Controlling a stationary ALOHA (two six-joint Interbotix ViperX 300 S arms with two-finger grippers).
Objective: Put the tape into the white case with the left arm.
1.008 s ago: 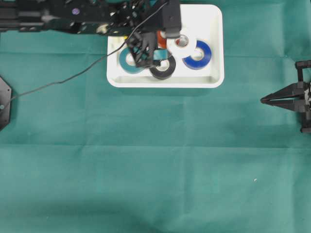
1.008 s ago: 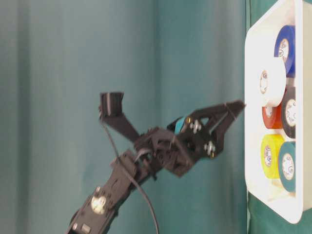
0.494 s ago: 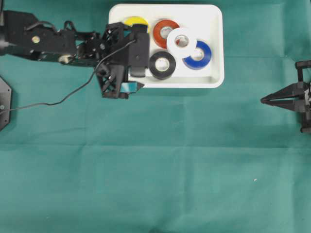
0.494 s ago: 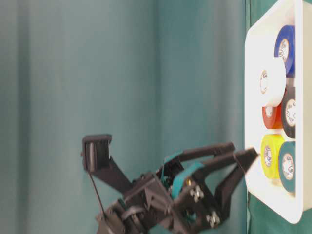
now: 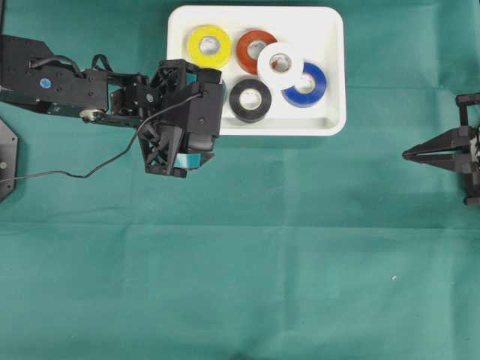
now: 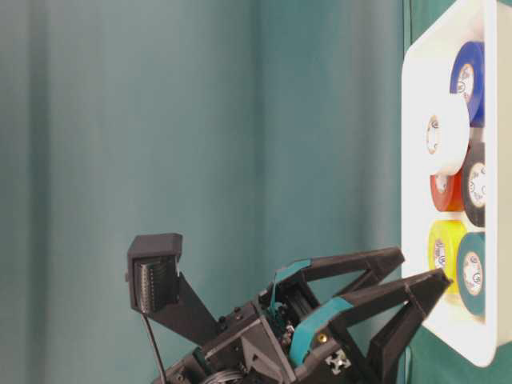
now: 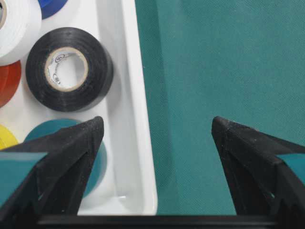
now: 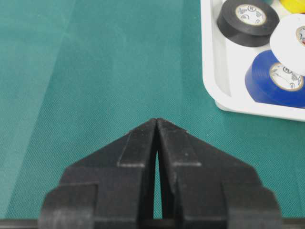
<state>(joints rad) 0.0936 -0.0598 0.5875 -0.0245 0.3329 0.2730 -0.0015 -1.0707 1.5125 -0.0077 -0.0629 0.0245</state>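
The white case holds several tape rolls: yellow, red, white, blue and black. A teal tape roll lies in the case's near left corner, free of any grip, and my left arm hides it from overhead. My left gripper is open and empty. It straddles the case's front rim, one finger above the teal roll and the other over the cloth. My right gripper rests shut at the far right, holding nothing.
Green cloth covers the table all round the case. A black cable trails from the left arm to a black base plate at the left edge.
My left gripper has drawn back from above the rolls to the case's front left corner, still open. The teal roll stays in the case. The right arm has not moved.
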